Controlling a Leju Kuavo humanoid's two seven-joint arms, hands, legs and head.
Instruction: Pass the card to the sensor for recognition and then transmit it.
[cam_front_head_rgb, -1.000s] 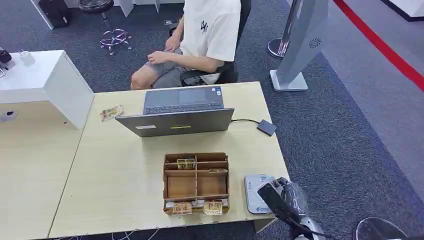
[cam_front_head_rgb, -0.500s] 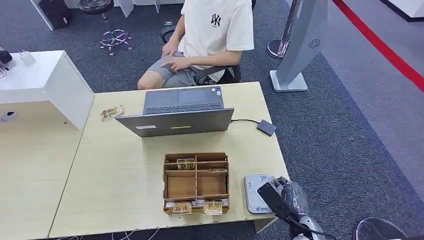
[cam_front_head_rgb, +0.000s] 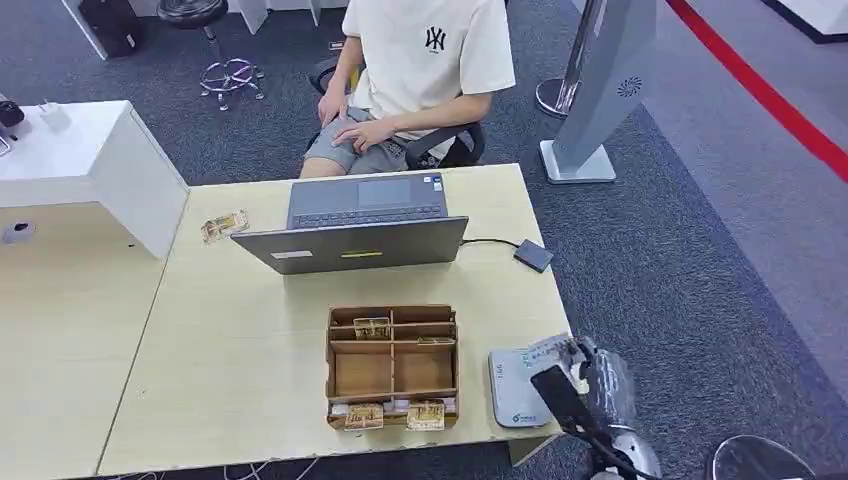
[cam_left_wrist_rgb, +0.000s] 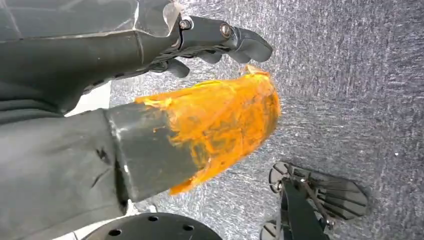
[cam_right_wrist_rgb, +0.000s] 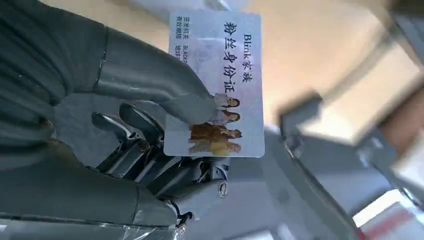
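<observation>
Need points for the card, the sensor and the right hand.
card (cam_right_wrist_rgb: 220, 75): right wrist view, on its printed face.
sensor (cam_front_head_rgb: 508, 390): head view, on its bare white top by the table's near right corner.
right hand (cam_front_head_rgb: 585, 375): head view, on the middle of the hand holding the card.
</observation>
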